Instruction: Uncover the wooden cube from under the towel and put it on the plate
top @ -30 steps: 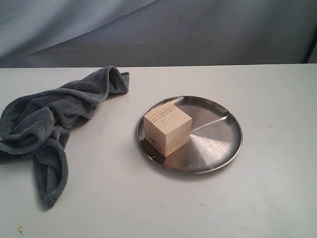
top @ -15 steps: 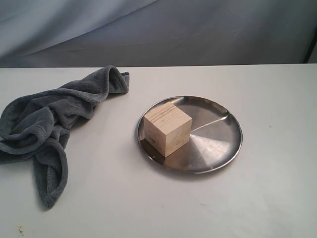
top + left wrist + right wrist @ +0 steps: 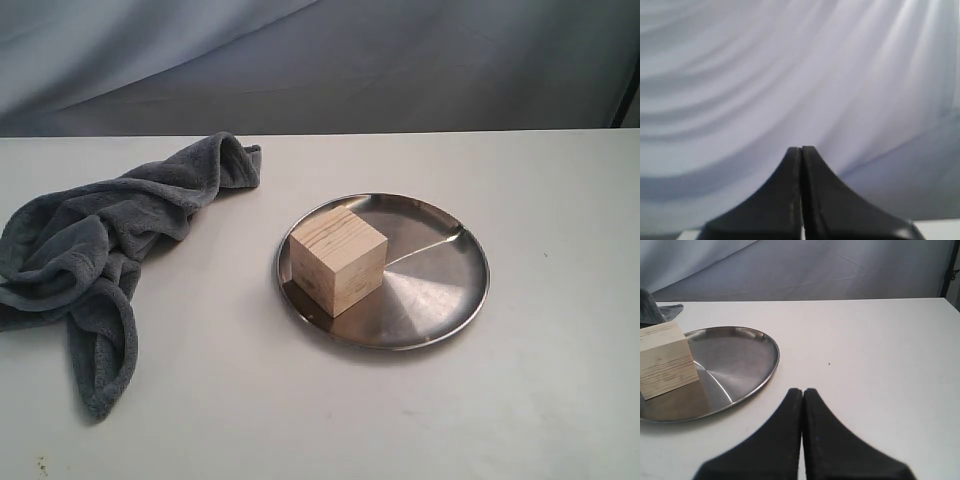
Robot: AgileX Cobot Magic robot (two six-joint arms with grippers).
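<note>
White bench (image 3: 560, 380), matte, with a few faint specks, perhaps dirt. Directly on it: crumpled towel (image 3: 90, 250) at left, plate (image 3: 440, 290) near centre, apart from the towel.

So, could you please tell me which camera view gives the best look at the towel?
The exterior view: the whole towel lies crumpled on the table, apart from the plate. The right wrist view catches only a corner of it; the left wrist view shows none of it.

Exterior view: elevated, angled down across the surface (image 3: 560, 380) toward its far edge. Right wrist view: low, close, sharing the plate (image 3: 440, 290) and wooden cube (image 3: 338, 258). Left wrist view: level, facing the backdrop (image 3: 790, 75).
</note>
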